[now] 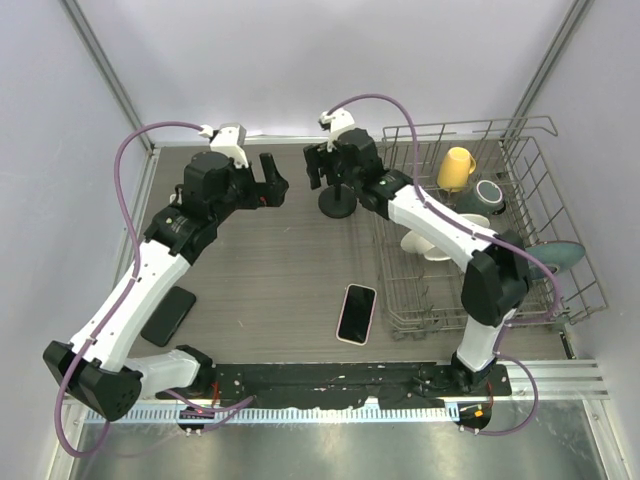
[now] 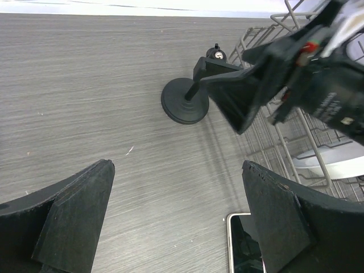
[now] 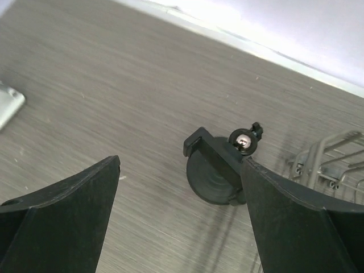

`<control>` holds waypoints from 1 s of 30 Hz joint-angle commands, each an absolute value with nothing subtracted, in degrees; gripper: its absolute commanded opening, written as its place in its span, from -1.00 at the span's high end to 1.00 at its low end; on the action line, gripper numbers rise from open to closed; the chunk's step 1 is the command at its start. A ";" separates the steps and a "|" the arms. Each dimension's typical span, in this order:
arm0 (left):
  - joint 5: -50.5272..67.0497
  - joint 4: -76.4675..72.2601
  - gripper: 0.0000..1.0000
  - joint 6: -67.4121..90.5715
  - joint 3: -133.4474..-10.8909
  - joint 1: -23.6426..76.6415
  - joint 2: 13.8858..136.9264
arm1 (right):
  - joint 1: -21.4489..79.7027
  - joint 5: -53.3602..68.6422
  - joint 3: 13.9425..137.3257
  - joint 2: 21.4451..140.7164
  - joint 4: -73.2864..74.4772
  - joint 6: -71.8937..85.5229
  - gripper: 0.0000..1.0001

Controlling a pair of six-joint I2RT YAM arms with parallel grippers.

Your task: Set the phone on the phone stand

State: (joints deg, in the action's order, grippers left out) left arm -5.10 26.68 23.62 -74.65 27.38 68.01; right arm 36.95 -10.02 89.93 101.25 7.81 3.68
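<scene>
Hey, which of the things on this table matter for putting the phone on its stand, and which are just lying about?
For the job:
stand
white-edged phone, probably the one meant

Lying about:
dark phone
rack
yellow cup
grey cup
white bowl
teal plate

The top view looks down from behind the arm bases [image 1: 465, 368] over the whole worktop [image 1: 280, 265]. Both wrist views look closely down. All three share the phone stand [image 1: 338, 203], below the right end effector [image 3: 181, 170], ahead of the left end effector [image 2: 177, 168].
</scene>
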 commanded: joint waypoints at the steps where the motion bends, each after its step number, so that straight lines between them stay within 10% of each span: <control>1: -4.13 25.58 -0.99 24.08 -76.99 27.42 68.11 | 34.81 -5.11 94.30 103.53 8.52 -3.59 -0.81; 15: -1.32 25.93 -1.00 25.49 -77.43 27.51 68.03 | 33.84 -9.14 92.20 105.82 12.39 -11.51 -0.60; 30: -1.05 25.58 -1.00 25.75 -77.08 27.51 68.64 | 33.75 -8.10 91.68 108.72 10.73 -13.09 0.15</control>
